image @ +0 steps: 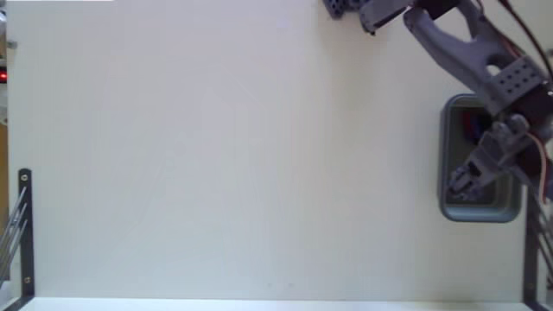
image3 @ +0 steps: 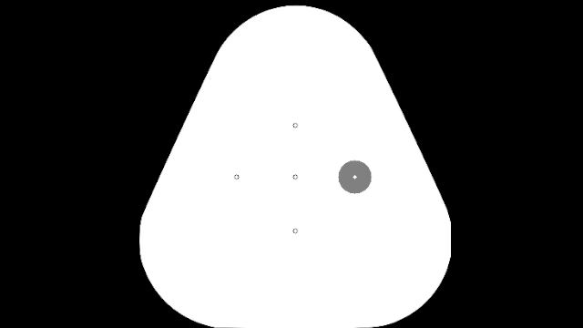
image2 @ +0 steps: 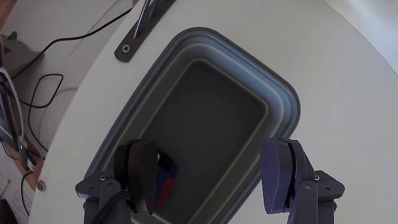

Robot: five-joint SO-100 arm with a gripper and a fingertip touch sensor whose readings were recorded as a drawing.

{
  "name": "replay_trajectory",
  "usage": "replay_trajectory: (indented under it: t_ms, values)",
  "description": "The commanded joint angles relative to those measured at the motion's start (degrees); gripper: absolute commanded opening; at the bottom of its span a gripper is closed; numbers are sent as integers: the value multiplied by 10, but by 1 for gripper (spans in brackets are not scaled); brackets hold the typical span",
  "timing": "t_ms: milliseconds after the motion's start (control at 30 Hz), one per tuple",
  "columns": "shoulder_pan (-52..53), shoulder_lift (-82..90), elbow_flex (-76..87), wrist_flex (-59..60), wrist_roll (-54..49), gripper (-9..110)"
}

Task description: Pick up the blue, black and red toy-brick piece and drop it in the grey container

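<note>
A bare white tabletop (image: pixel 216 155) stretched from its left edge, where a dark metal bracket (image: pixel 26 233) was fixed, to the right edge, where the grey container (image: pixel 449 155) sat. The arm (image: pixel 467 47) reached from the far right corner over it. In the wrist view the hand (image2: pixel 214 180) hung above the grey container (image2: pixel 273 93) with its fingers (image2: pixel 280 174) spread wide, holding nothing. The toy-brick piece (image2: pixel 165 177) lay on the container's floor, just beside the left finger.
</note>
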Motion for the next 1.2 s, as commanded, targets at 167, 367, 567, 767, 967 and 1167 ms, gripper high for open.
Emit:
replay_trajectory:
  t_ms: [167, 367, 567, 767, 967, 1167]
  values:
    - [-9, 48, 5, -5, 2, 110]
    - [-9, 48, 5, -5, 2, 110]
    - [-9, 48, 5, -5, 2, 110]
    - [-9, 48, 5, -5, 2, 110]
    - [-9, 48, 6, -5, 2, 110]
    - [-1, 59, 16, -5, 2, 110]
